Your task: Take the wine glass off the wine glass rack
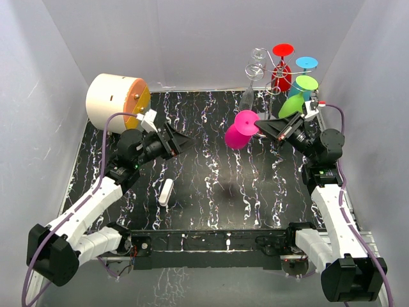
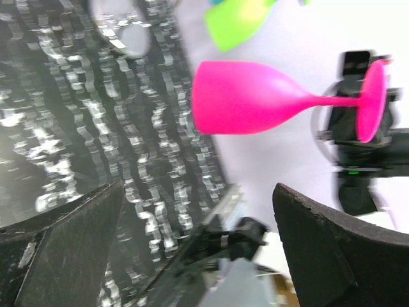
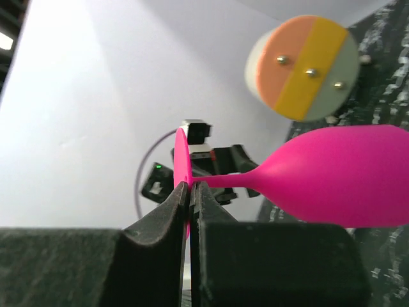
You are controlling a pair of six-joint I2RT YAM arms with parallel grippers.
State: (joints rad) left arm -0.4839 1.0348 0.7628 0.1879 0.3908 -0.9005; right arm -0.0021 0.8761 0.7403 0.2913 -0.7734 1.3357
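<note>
The pink wine glass hangs sideways, foot pinched in the right hand, near the silver rack.

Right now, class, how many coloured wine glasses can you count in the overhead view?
4. The pink glass is gripped by the right fingers; the red, blue and green ones hang on the rack. Others may be hidden behind.

The rack is silver wire; on it, a red glass, a blue glass and a lime-green glass. Left of the rack, a hot-pink glass. Black table, white marbling. Cream drum, orange-and-yellow face.
</note>
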